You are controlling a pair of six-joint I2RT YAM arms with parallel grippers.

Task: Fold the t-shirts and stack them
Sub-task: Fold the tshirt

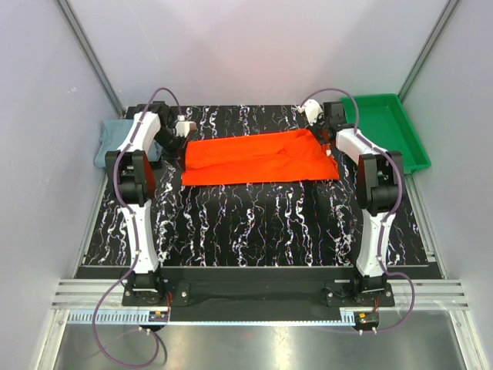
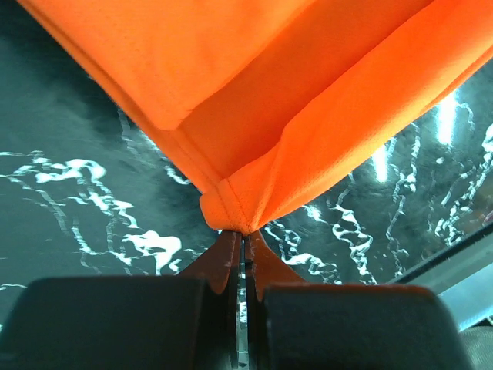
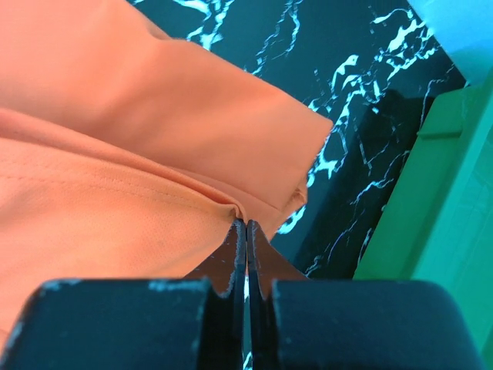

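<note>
The orange-red t-shirt lies as a long band across the far part of the black marbled table. My left gripper is at its far left corner, shut on a hemmed corner of the cloth, with the fingertips pressed together. At the shirt's far right end, my right gripper is shut on a fold of the orange cloth, jaws closed tight. The grey-blue t-shirt sits bunched off the table's far left edge, partly hidden behind the left arm.
A rigid green tray stands at the far right corner, close beside the right gripper, and shows as a green wall in the right wrist view. Grey walls enclose the table on three sides.
</note>
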